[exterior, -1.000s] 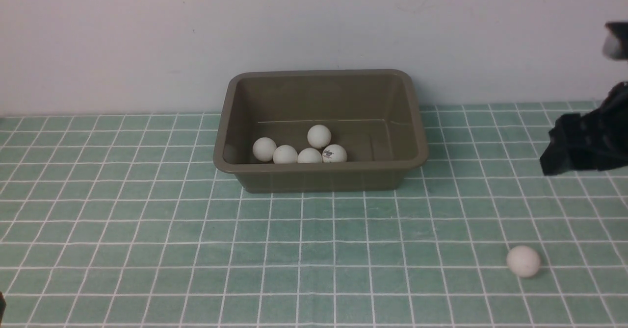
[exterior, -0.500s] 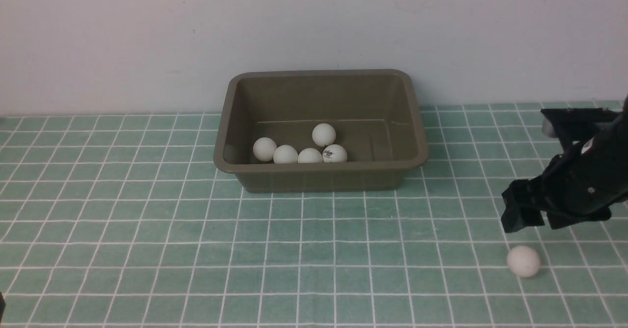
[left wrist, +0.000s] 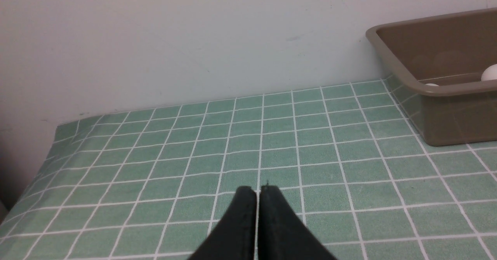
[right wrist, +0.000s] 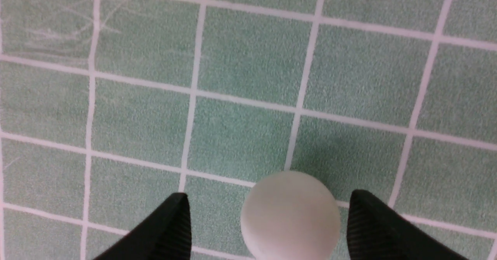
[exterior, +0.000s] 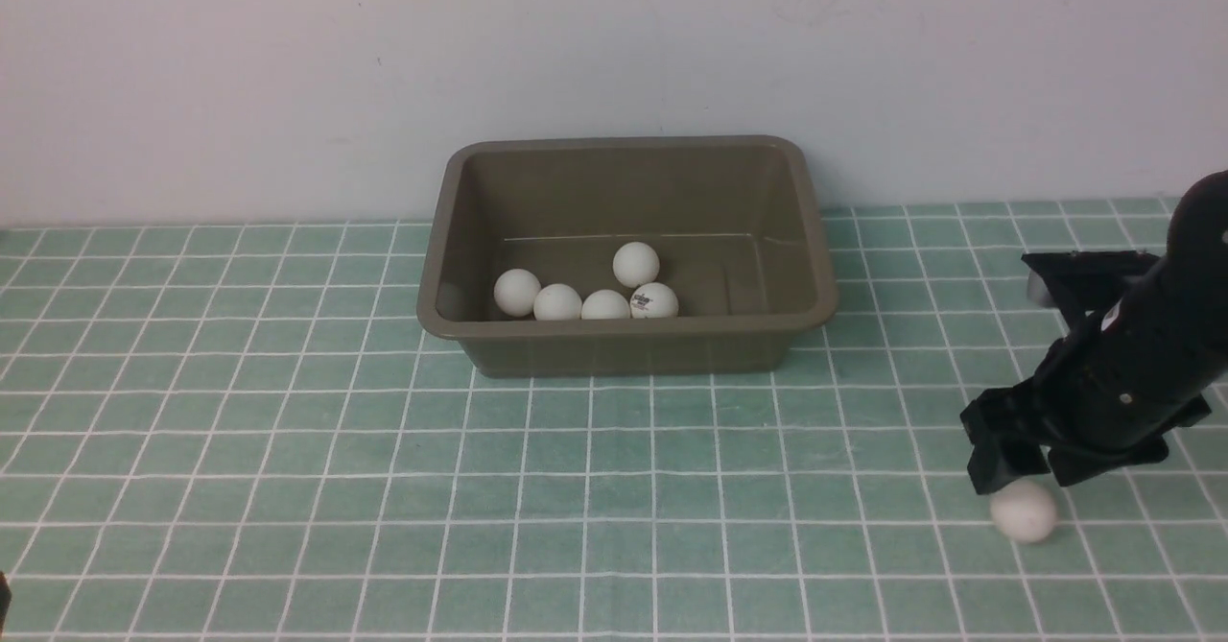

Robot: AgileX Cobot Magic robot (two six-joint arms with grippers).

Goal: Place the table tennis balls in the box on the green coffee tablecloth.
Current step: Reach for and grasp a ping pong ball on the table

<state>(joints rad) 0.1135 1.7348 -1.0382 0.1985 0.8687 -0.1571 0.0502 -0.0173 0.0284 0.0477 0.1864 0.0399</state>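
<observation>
The olive-brown box [exterior: 460, 321] stands on the green checked tablecloth [exterior: 288, 450] near the back wall, with several white table tennis balls [exterior: 605, 304] lying inside. One more white ball [exterior: 1025, 511] lies on the cloth at the front right. My right gripper [exterior: 1019, 477] hangs open just above and behind it. In the right wrist view the ball [right wrist: 290, 213] sits between the spread fingers [right wrist: 171, 225] without touching them. My left gripper [left wrist: 258, 192] is shut and empty, well above the cloth left of the box [left wrist: 446, 112].
A pale wall runs behind the box. In the left wrist view the cloth's left edge [left wrist: 50, 143] drops off the table. Bare cloth lies in front of the box and to its left.
My right arm has come down and leftward from the upper right edge to just above the loose ball. One ball in the box has rolled slightly right.
</observation>
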